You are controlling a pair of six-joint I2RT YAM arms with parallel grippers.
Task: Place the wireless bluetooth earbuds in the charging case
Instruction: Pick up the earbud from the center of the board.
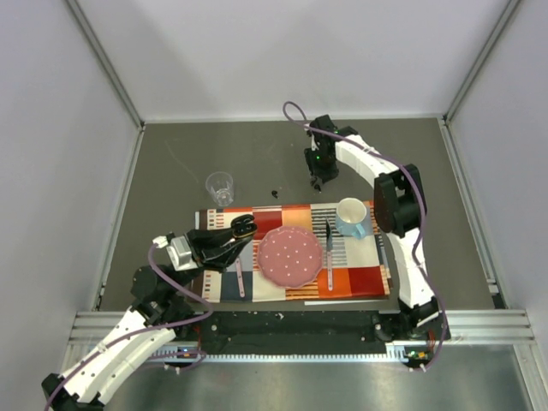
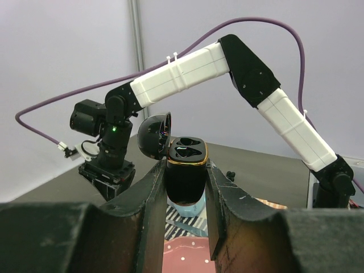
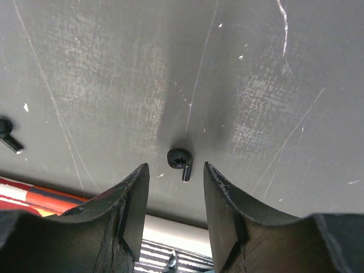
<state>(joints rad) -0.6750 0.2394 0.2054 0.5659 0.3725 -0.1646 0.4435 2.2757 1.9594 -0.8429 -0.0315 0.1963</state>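
Nearest us, at lower left in the top view, the left gripper [image 1: 229,241] is clamped on the small black pebble-shaped charging case [image 2: 186,156]. It pinches the lower body and holds the case upright over the left end of the striped cloth placemat [image 1: 364,278]. The hinged lid stands open to the left and the two paler sockets face up.

Past it on the placemat lie a round pink plate [image 1: 291,257] and a dark utensil [image 1: 328,248], with a blue ceramic mug [image 1: 353,217] at right. A clear plastic cup [image 1: 220,187] stands on the scratched grey table [image 1: 171,163] beyond.

Farthest, the right gripper [image 3: 175,166] has its fingers apart, straddling one tiny glossy black earbud [image 3: 180,158] on the bare table. The second earbud [image 3: 7,132] lies well to its left.

We judge these buds light, hard and slippery, apt to roll or squirt out. We would pinch gently across the round head. The carry to the case passes the plate's far rim, with the mug off to the right.
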